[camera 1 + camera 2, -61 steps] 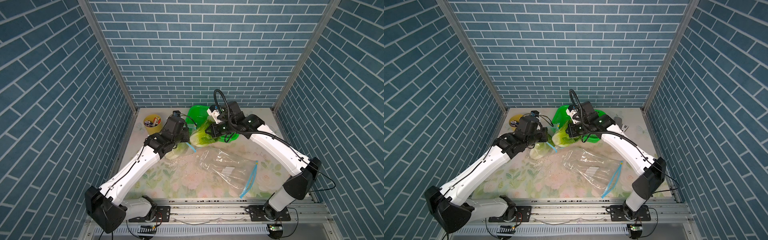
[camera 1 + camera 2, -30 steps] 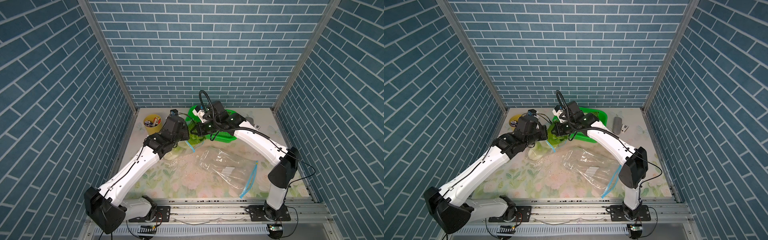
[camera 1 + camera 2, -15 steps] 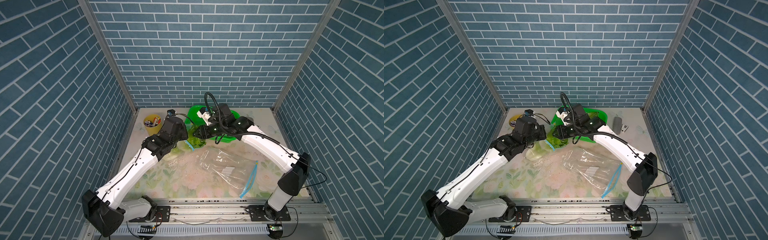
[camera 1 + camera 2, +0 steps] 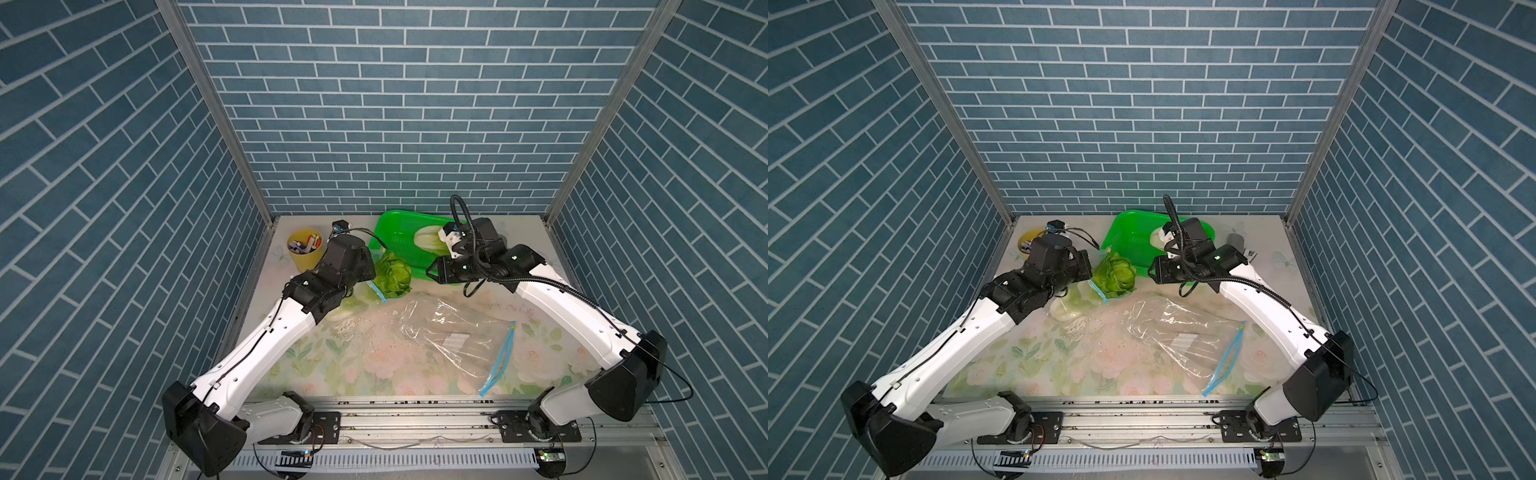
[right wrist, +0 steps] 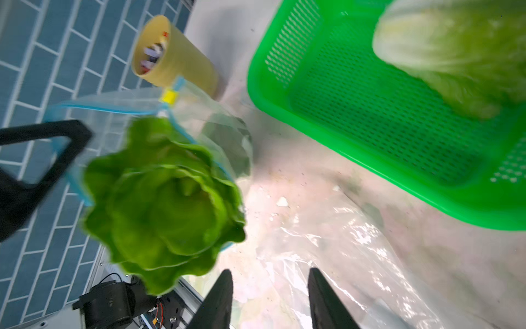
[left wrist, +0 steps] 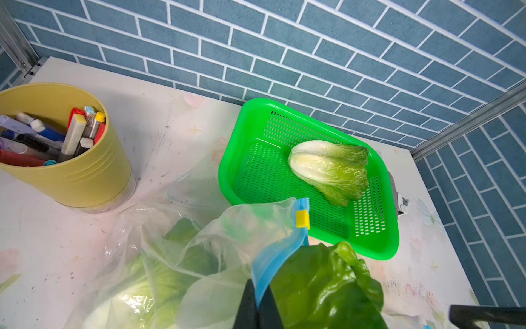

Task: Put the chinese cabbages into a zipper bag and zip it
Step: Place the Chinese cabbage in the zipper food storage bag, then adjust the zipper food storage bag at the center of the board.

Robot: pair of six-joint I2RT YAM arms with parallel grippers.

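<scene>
Left jaws pressed together, pinching the blue zip strip [image 6: 264, 265] of the zipper bag [image 6: 182, 256], desk 10 o'clock. One cabbage [image 4: 1066, 306] is inside the bag. Second cabbage [image 4: 393, 272] sits in its mouth, leaves poking out. Third cabbage [image 6: 330, 168] lies in green basket [image 4: 390, 236], 12 o'clock. Right jaws spread, empty, just beside the basket. Spare bag [image 4: 453, 336] flat, 4 o'clock.

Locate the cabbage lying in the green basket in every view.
Top view: cabbage just right of centre, at the table's far end.
Top view: cabbage near centre, mostly hidden behind the right arm.
Left wrist: cabbage right of centre, in full view.
Right wrist: cabbage in the upper right corner, blurred.
Shared landmark: the green basket under it.
</scene>
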